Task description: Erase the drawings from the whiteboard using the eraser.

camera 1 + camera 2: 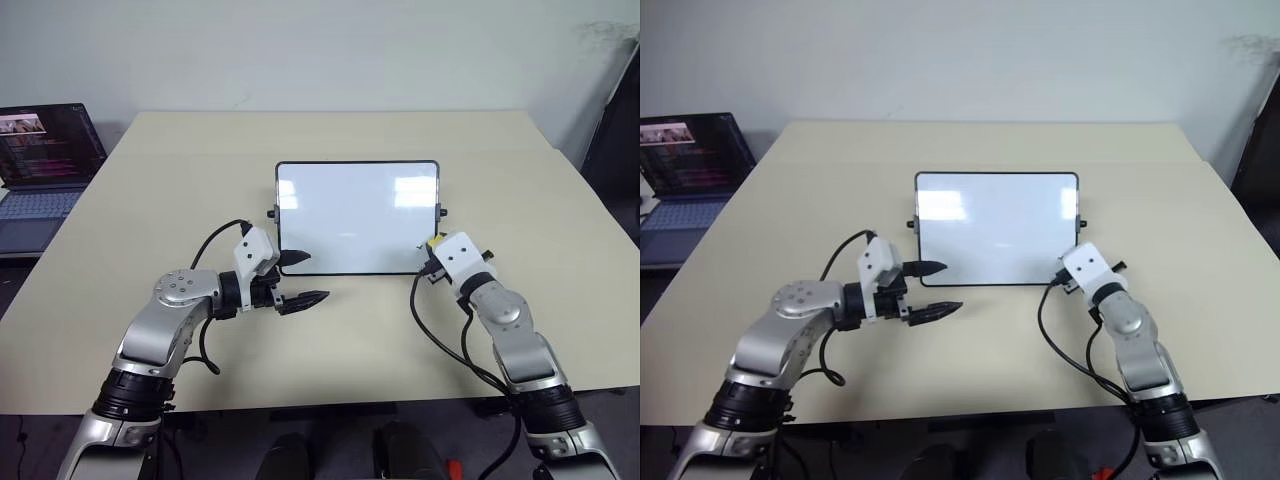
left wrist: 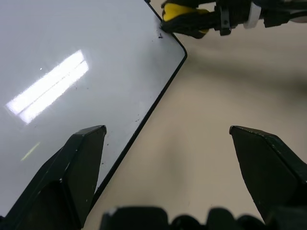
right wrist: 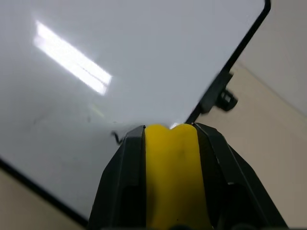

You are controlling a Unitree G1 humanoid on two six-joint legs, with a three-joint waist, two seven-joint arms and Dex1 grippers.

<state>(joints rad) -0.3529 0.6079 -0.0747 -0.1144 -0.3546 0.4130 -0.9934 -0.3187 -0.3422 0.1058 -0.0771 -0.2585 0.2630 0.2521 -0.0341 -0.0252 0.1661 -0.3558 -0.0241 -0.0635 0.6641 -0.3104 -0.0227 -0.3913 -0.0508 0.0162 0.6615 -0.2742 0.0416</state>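
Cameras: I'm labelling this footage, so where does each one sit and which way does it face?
Head views: forward and down over the table, whiteboard, both arms.
Left wrist view: along the open left gripper, past the whiteboard's corner.
Right wrist view: along the right gripper, shut on the eraser, over the board.
Shared: both wrist views catch the eraser.

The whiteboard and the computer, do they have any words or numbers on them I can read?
Whiteboard: no words or numbers; only a tiny dark marker speck near the eraser, which spells nothing.
Laptop screen: lines of coloured text, too small and blurred to read.
Eraser and both grippers: no label can be made out.
So nothing here can be read.
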